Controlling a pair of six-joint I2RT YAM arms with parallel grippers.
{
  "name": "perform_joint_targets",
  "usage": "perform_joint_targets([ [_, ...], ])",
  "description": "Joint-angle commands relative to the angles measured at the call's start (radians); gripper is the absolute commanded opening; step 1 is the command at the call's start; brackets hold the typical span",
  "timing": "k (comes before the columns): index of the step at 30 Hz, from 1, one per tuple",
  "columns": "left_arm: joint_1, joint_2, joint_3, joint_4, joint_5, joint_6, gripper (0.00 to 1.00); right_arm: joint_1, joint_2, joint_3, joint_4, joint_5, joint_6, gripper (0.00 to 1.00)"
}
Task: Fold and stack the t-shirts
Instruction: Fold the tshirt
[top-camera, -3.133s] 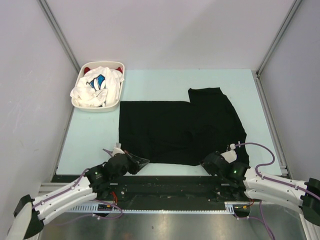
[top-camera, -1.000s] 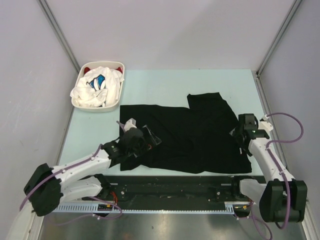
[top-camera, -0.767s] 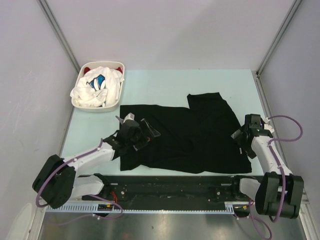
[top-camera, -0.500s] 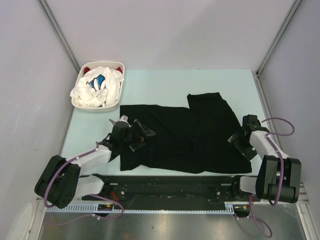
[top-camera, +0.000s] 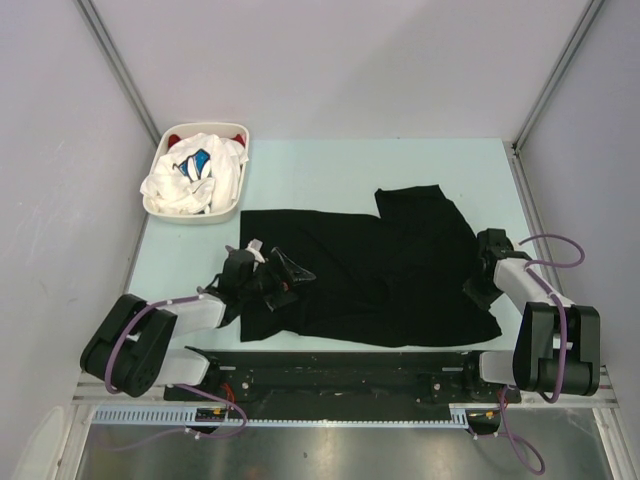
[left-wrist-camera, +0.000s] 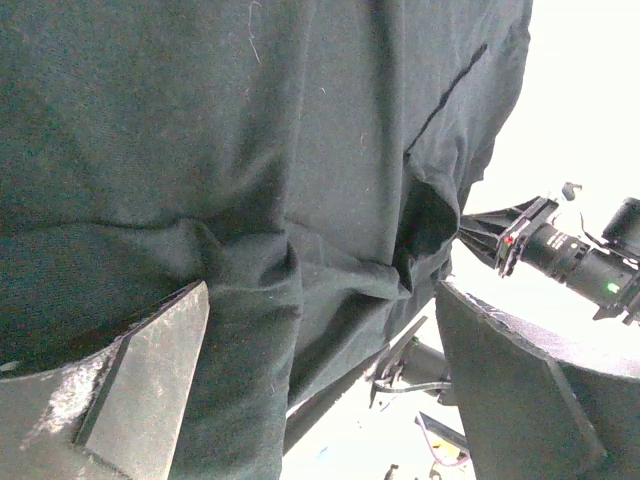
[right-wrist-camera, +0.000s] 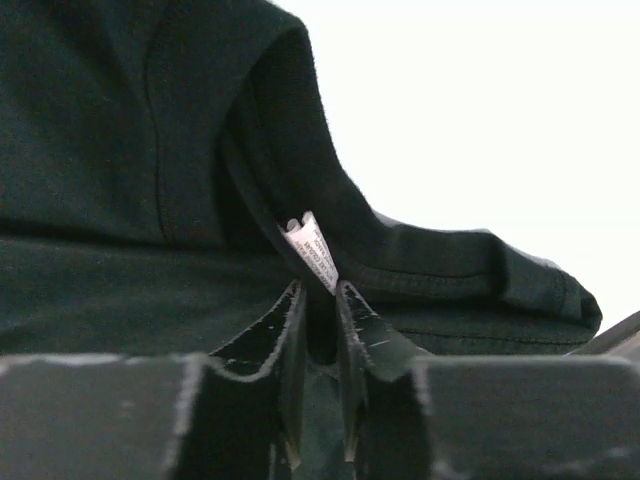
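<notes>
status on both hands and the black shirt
Left hand open over black shirt. Right hand shut on its right edge. Basket back left, clear of both.

One large black cloth t-shirt (top-camera: 370, 270) on one pale green table top (top-camera: 330, 170). One white oval plastic basket (top-camera: 152, 206) at the far left holds one crumpled white t-shirt with blue print (top-camera: 190, 182) and red cloth (top-camera: 176, 134) at its far rim; how many red pieces cannot be told. Two white-and-black robot arms, left arm (top-camera: 170, 315) and right arm (top-camera: 528, 288), with two grippers in all: left gripper (top-camera: 292, 276), right gripper (top-camera: 477, 287). One small white sewn label (right-wrist-camera: 312, 250) shows at the black collar
</notes>
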Motion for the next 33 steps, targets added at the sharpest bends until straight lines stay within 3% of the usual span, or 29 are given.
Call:
perform_joint_targets([
  [1,0.009,-0.015,-0.017,0.044,0.062,0.012,1.0,-0.019,0.002,-0.004,-0.045,0.096,0.008,0.08],
  [3,0.014,-0.034,-0.017,0.029,0.06,0.025,1.0,-0.03,0.005,-0.002,-0.036,0.103,-0.004,0.0],
  [18,0.032,-0.081,-0.026,-0.023,0.042,0.067,1.0,-0.073,0.051,0.139,-0.079,0.305,-0.085,0.02],
  [21,0.037,-0.087,-0.027,-0.042,0.037,0.079,1.0,-0.073,0.048,0.151,-0.074,0.371,-0.101,0.26],
  [22,0.038,-0.091,-0.029,-0.048,0.037,0.082,1.0,-0.072,0.046,0.152,-0.074,0.389,-0.099,0.49],
  [23,0.04,-0.098,-0.027,-0.059,0.033,0.085,1.0,-0.072,0.043,0.155,-0.074,0.403,-0.102,0.6],
  [24,0.04,-0.113,-0.027,-0.08,0.028,0.096,1.0,-0.069,0.039,0.163,-0.075,0.431,-0.107,0.85],
  [25,0.043,-0.127,-0.027,-0.097,0.022,0.102,1.0,-0.067,0.028,0.169,-0.082,0.442,-0.109,0.99],
  [28,0.046,-0.193,-0.02,-0.169,-0.029,0.114,1.0,-0.043,-0.029,0.198,-0.109,0.478,-0.078,1.0],
  [33,0.055,-0.272,0.075,-0.311,-0.104,0.16,1.0,0.103,-0.211,0.244,-0.03,0.468,-0.073,1.0],
])
